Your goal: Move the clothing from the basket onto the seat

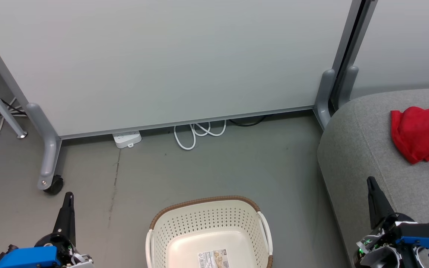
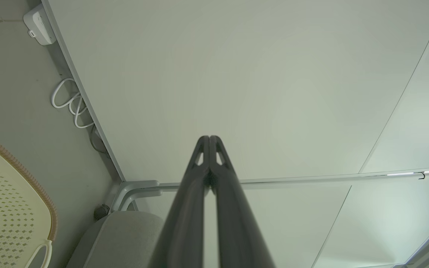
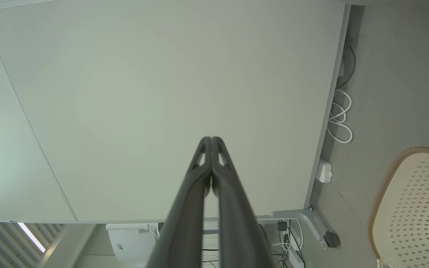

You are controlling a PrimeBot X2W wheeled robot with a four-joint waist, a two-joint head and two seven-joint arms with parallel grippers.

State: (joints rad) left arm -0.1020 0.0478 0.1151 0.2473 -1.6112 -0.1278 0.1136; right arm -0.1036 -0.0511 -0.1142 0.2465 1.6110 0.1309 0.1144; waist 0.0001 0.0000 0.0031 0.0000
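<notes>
The cream basket (image 1: pixel 169 227) with a brown rim stands on the floor at the bottom centre, holding nothing but a label on its bottom; its edge shows too (image 2: pixel 21 175) (image 3: pixel 389 186). Red clothing (image 1: pixel 421 132) lies bunched on the grey seat (image 1: pixel 363 149) at the right. The seat's corner shows in the left wrist view (image 2: pixel 125 238). My left gripper (image 1: pixel 69 195) (image 2: pixel 209 138) is shut, left of the basket, fingers pointing at the wall panel. My right gripper (image 1: pixel 370 180) (image 3: pixel 211 139) is shut, over the seat's near edge, empty.
A pale partition panel (image 1: pixel 169 59) on castor feet (image 1: pixel 52 184) stands behind the basket. A white power strip (image 1: pixel 127 139) and looped white cable (image 1: pixel 196 134) lie at its base. A table leg (image 1: pixel 2 108) and cables sit far left. Bare grey floor surrounds the basket.
</notes>
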